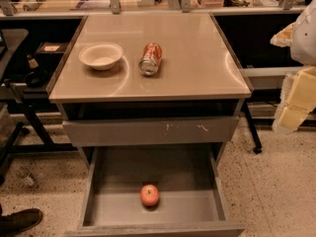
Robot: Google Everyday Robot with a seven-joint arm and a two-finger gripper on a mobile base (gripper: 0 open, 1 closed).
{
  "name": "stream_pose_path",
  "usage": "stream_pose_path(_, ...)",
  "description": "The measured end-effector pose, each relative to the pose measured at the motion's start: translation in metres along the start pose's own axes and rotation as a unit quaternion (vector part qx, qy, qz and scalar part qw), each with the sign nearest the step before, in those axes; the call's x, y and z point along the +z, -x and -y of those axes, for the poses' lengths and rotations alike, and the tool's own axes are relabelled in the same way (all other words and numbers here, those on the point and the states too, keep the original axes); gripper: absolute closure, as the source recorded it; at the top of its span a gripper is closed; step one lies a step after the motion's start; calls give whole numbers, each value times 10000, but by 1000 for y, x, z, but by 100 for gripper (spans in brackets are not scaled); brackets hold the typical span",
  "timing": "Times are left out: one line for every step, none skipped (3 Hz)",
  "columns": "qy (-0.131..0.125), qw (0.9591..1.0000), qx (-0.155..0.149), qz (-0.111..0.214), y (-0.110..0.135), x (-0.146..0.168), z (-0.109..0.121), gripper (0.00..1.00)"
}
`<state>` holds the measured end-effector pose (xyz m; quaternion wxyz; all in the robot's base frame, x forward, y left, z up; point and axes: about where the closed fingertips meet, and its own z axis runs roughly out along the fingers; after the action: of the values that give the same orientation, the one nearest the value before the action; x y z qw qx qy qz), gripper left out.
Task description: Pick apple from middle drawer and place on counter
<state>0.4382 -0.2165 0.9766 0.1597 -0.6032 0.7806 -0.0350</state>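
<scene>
The small red-orange apple (149,195) lies on the floor of the open middle drawer (118,174), near its front wall and about centred. The drawer is pulled out low at the front of the grey cabinet. The glossy beige counter (192,58) is the cabinet's top. My gripper (295,100), with yellowish pads on a white arm, hangs at the right edge of the view. It is to the right of the cabinet, about level with the counter's front edge, well above and right of the apple, and touches nothing.
A white bowl (100,56) and a dented red-orange soda can (150,58) lying on its side sit on the counter's left half. A shut grey drawer front (148,131) with white scuffs is above the open drawer. A cluttered bench (148,3) runs behind. A shoe (19,220) is at bottom left.
</scene>
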Motion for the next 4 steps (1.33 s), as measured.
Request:
stream_pose_path(0, 10000, 0, 0, 0, 0, 0, 0)
stream_pose_path(112, 9999, 20, 35, 0, 17, -13, 0)
stream_pose_path(404, 9991, -47, 132, 7, 64, -49, 0)
stream_pose_path(819, 9965, -55, 129, 14, 111, -86, 0)
